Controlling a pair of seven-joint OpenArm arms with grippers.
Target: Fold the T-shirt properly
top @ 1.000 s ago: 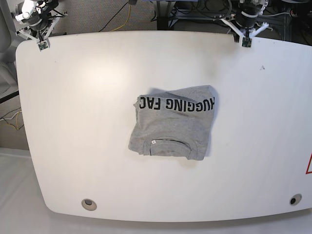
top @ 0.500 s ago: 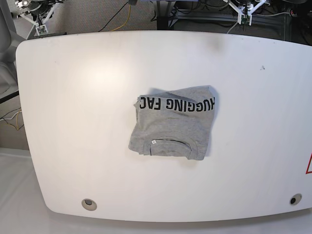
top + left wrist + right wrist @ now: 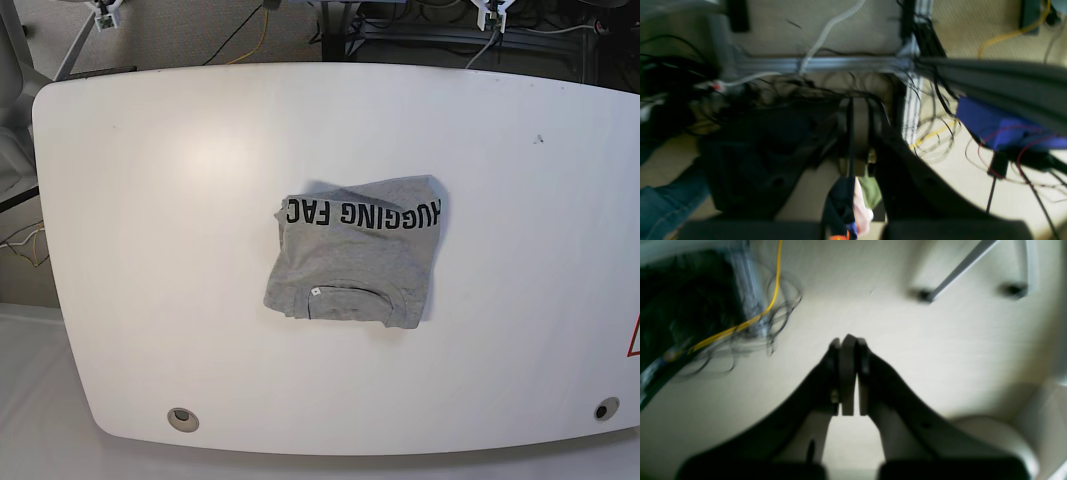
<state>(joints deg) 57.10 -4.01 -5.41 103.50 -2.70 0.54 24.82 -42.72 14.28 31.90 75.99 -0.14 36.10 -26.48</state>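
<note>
The T-shirt (image 3: 355, 255) lies folded near the middle of the white table (image 3: 150, 250), lettering along its 12 o'clock edge, collar toward 6 o'clock. The right gripper (image 3: 848, 340) and left gripper (image 3: 858, 106) are both closed, empty, off the table.

I read upside-down black caps "HUGGING FAC" along the folded T-shirt (image 3: 355, 255)'s far edge; rest of wording hidden.
</note>
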